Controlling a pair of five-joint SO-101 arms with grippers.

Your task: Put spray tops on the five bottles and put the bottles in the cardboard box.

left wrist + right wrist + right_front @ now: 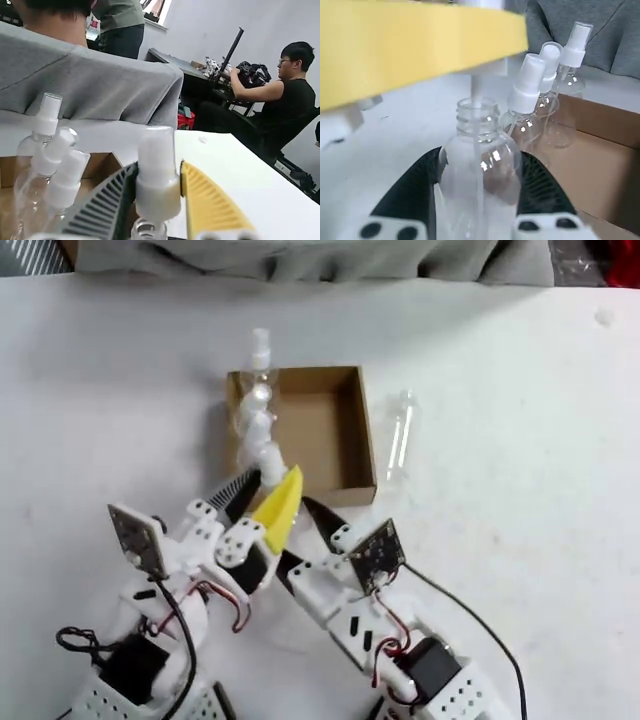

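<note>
My left gripper (268, 478) is shut on a white spray top (156, 150) between its black and yellow fingers (210, 205). Right below it stands a clear open bottle (479, 165), held upright by my right gripper (480, 182) just in front of the cardboard box (345, 425). The top's thin tube reaches down into the bottle's neck (148, 231). Three capped bottles (260, 400) stand in a row along the box's left wall, also seen from the right wrist (527, 100). One uncapped bottle (400, 435) lies on the table right of the box.
A grey cloth (300, 258) runs along the table's back edge. Both arm bases and their cables (180, 640) crowd the front of the table. White tabletop (520, 440) stretches to the right of the box.
</note>
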